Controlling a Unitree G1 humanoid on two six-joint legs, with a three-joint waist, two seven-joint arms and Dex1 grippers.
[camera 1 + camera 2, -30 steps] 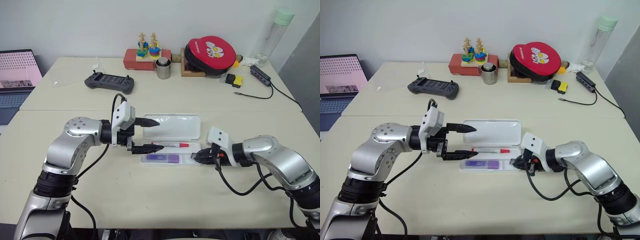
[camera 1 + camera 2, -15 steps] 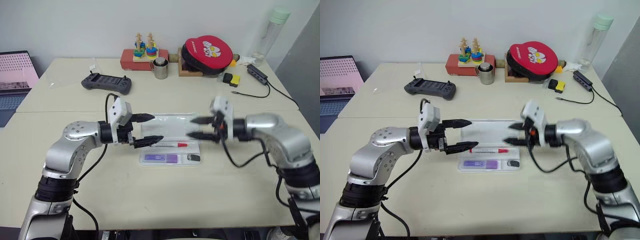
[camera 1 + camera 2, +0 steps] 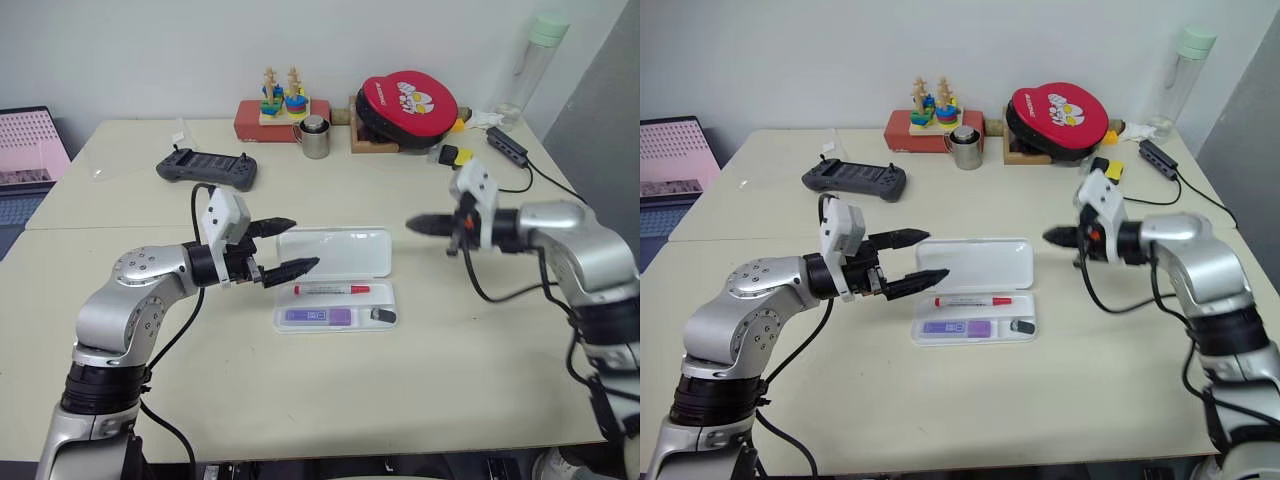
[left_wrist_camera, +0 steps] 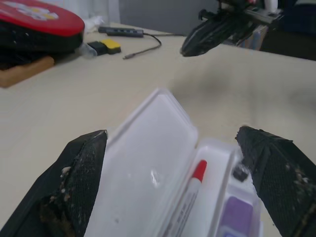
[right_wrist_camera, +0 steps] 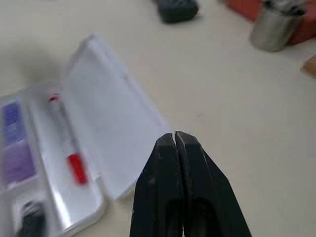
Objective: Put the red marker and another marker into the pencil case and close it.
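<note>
The white pencil case [image 3: 340, 250] lies open in the middle of the table, lid flat behind the tray. In the tray rest the red marker [image 3: 331, 290], the purple highlighter [image 3: 318, 316] in front of it, and a small dark stub [image 3: 384, 316] at the right end. My left gripper [image 3: 303, 244] hovers open at the case's left end, fingers level and pointing right across the lid [image 4: 153, 168]. My right gripper [image 3: 413, 224] is shut on nothing, raised above the table to the right of the lid, pointing left. The right wrist view has its fingers [image 5: 168, 163] pressed together over the lid's corner.
Along the far side stand a dark game controller [image 3: 206, 166], a metal cup [image 3: 316, 137], a red box with a stacking toy [image 3: 275, 112], a red round pad [image 3: 408, 100], a clear bottle [image 3: 530, 60] and a cabled hub [image 3: 508, 146]. A laptop [image 3: 25, 150] sits far left.
My right gripper rose from the table at the case's right end, swung up and to the right, and shut. The dark stub now shows in the tray. The left gripper stayed open.
</note>
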